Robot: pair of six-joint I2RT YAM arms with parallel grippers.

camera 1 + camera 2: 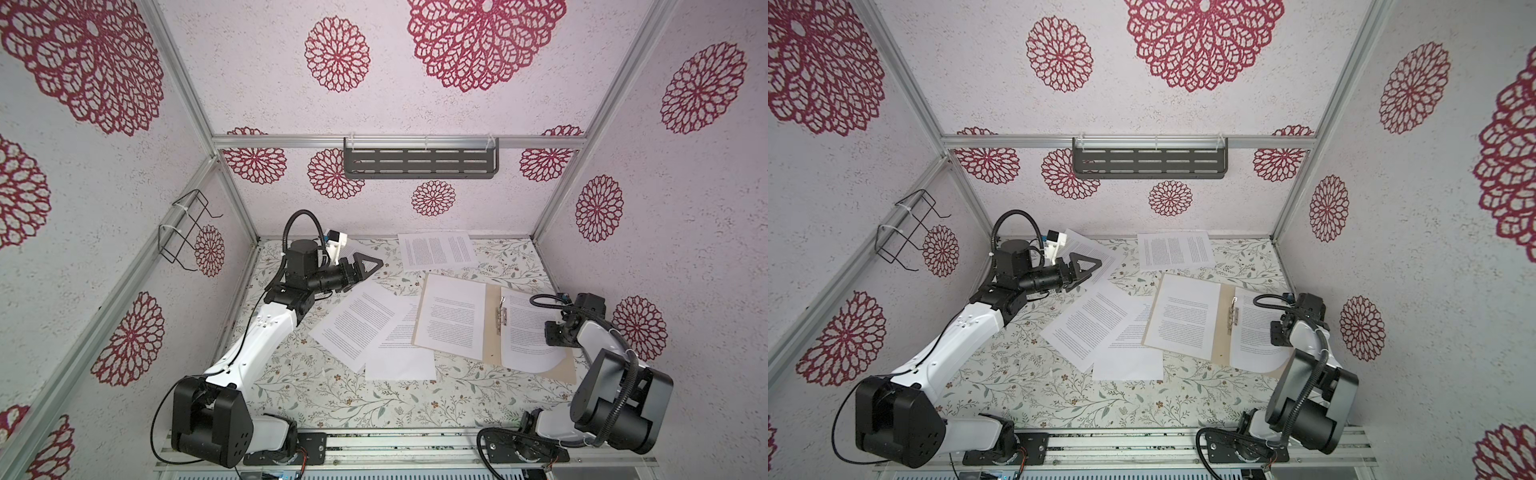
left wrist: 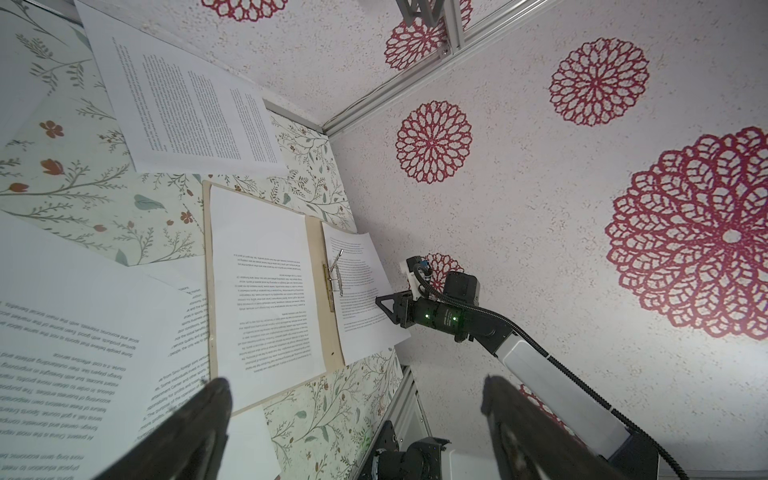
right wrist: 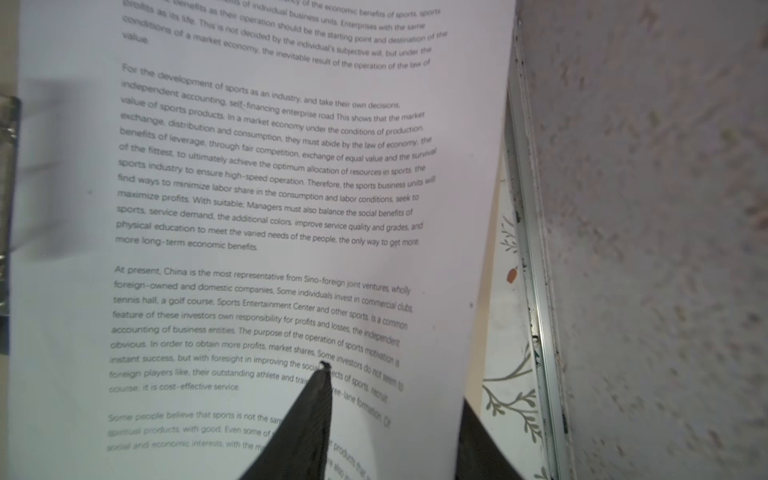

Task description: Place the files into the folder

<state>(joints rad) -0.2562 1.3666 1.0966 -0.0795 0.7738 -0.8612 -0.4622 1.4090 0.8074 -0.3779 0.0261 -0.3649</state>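
Tan card folder (image 1: 492, 340) is lying open flat, right of the middle of the table (image 1: 332, 399), so both flaps are taking paper: a first sheet (image 1: 451, 316) is sitting on the left flap and a second sheet (image 1: 525, 328) on the right one, beside the metal clip (image 1: 503, 316). Through the wrist cam I'm seeing the right gripper (image 3: 395, 383) straddling that second sheet's curled outer edge, jaws apart, one finger over the print and one past the edge, so nothing's getting pinched. I'm reading it as a drop-off, not a grab. Meanwhile my left gripper (image 2: 355, 382) is hovering wide open and empty at the back left, over a stray sheet (image 1: 1088, 249). Two overlapping files (image 1: 361, 324) are waiting just left of the folder, plus a back sheet (image 1: 436, 249) near the wall.
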